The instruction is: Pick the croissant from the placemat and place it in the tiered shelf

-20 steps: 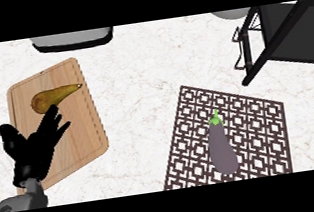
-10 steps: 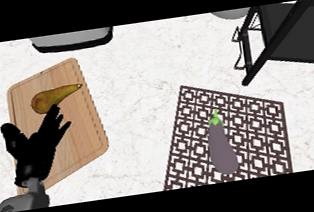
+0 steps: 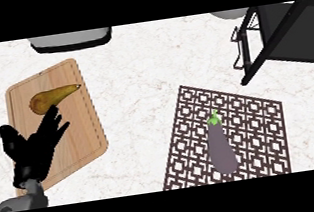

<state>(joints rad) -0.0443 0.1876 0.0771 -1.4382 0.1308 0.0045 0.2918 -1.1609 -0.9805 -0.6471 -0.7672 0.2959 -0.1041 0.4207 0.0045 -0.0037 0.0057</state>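
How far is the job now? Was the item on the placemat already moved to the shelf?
Done: nothing. An eggplant, not a croissant, lies on the placemat, apart from the tiered shelf. In hand: nothing; the left hand is open over the cutting board, by a pear. Left: grasping, carrying and placing.

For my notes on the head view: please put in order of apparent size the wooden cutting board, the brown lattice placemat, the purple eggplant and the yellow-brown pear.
Largest to smallest, as they look:
1. Brown lattice placemat, though its lower edge is cut off.
2. Wooden cutting board, partly hidden by the left hand.
3. Purple eggplant.
4. Yellow-brown pear.
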